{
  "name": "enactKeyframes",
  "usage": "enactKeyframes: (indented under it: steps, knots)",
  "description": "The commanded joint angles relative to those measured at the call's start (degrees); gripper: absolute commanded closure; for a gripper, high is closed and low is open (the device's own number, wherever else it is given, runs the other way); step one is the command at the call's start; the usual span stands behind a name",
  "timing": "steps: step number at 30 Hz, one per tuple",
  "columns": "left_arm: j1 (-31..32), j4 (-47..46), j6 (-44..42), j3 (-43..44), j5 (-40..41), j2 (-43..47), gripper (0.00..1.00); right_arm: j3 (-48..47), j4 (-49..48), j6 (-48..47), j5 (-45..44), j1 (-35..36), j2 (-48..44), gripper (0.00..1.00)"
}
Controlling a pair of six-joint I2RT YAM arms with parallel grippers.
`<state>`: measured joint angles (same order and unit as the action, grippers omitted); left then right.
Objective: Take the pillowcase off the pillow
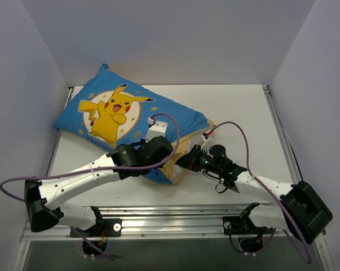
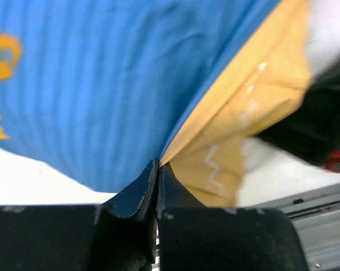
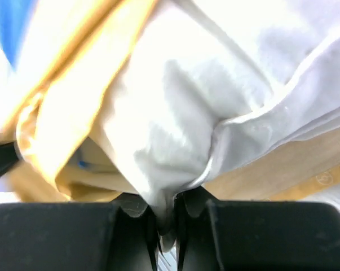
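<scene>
Clamping blue striped fabric pillowcase (image 2: 119,84) in left gripper (image 2: 157,175), plump white pillow (image 3: 215,84) in right gripper (image 3: 166,220). Judged mid-extraction; next, pull apart.

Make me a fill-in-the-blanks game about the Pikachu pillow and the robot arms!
1. The blue striped fabric pillowcase shows a big ____ cartoon Pikachu.
2. The left gripper is shut on the ____'s open edge.
3. The right gripper is shut on the plump ____ fabric pillow.
Missing words: yellow, pillowcase, white.
</scene>
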<state>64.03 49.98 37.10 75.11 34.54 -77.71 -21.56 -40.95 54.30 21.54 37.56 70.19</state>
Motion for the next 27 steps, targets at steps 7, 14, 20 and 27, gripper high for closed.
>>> enactKeyframes:
  steps: [7,14,20,27]
  knots:
    - [-4.79,7.33,3.94,-14.53,6.58,11.79,0.98,-18.22,34.23,-10.35,2.36,-12.86,-17.10,1.00]
    - [-5.14,3.13,3.86,-17.11,-0.76,18.10,0.98,-23.70,40.69,-11.50,0.87,-13.57,-14.74,1.00]
    - [-4.79,-13.66,5.17,-13.08,-10.80,17.87,0.88,-22.73,35.33,-10.09,-3.43,-8.22,-10.26,1.00]
    - [-3.92,-17.03,3.42,-3.84,-14.07,8.90,0.16,-23.96,29.79,-8.78,-10.63,-4.07,-2.88,1.00]
